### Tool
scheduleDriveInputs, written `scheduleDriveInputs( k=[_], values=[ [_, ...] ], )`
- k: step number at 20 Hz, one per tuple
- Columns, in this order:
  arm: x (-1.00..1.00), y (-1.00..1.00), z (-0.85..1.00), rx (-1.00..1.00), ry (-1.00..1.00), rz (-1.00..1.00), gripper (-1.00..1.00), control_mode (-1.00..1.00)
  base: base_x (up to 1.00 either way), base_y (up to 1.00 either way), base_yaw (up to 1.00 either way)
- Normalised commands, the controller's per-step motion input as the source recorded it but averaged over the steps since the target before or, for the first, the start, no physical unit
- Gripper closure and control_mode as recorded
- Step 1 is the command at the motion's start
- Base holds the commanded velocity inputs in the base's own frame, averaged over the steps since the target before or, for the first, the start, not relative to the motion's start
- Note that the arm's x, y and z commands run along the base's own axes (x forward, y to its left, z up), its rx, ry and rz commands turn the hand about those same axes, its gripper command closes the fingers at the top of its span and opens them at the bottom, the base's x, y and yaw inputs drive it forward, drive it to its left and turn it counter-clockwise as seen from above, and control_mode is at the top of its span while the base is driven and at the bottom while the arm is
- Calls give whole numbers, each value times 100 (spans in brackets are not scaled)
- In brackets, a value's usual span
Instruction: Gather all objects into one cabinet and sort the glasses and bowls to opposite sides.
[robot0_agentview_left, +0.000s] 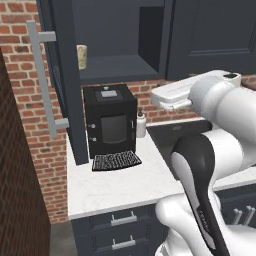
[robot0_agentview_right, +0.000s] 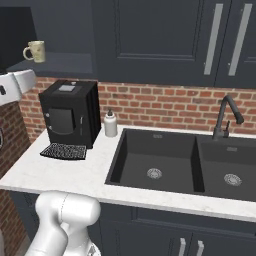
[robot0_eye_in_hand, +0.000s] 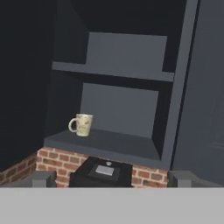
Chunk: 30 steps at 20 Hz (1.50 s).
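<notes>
Jaws wide open, empty. Beige mug (robot0_eye_in_hand: 81, 124) upright on cabinet (robot0_eye_in_hand: 131, 148) bottom shelf, left end, well ahead of jaws, untouched; coffee machine (robot0_eye_in_hand: 103, 171) below.

One beige mug (robot0_eye_in_hand: 81, 124), one coffee machine (robot0_agentview_left: 110, 119), one soap bottle (robot0_agentview_right: 110, 123).

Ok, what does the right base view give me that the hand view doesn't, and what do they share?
Right base view alone: the double sink, the faucet, the soap bottle, the marble counter and the black drip mat.
Hand view alone: the cabinet's upper shelf and the open tool's tips.
Both: the beige patterned mug on the cabinet's bottom shelf, the black coffee machine and the brick wall.
</notes>
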Motion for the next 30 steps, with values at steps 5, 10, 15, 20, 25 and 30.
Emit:
scheduleDriveInputs(
  k=[5, 10, 15, 20, 25, 30],
  values=[
    [47, 0, 1, 1, 0, 1, -100, -100, 0, 0, 0],
    [36, 0, 0, 1, 0, 7, -100, -100, 0, 0, 0],
    [14, 29, 1, 0, 5, 1, -100, -100, 0, 0, 0],
    [17, 39, 0, 0, 9, 0, -100, -100, 0, 0, 0],
    [45, 8, 0, 1, 14, 0, -100, -100, 0, 0, 0],
    [53, 5, -10, 0, 19, 0, -100, -100, 0, 0, 0]
  ],
)
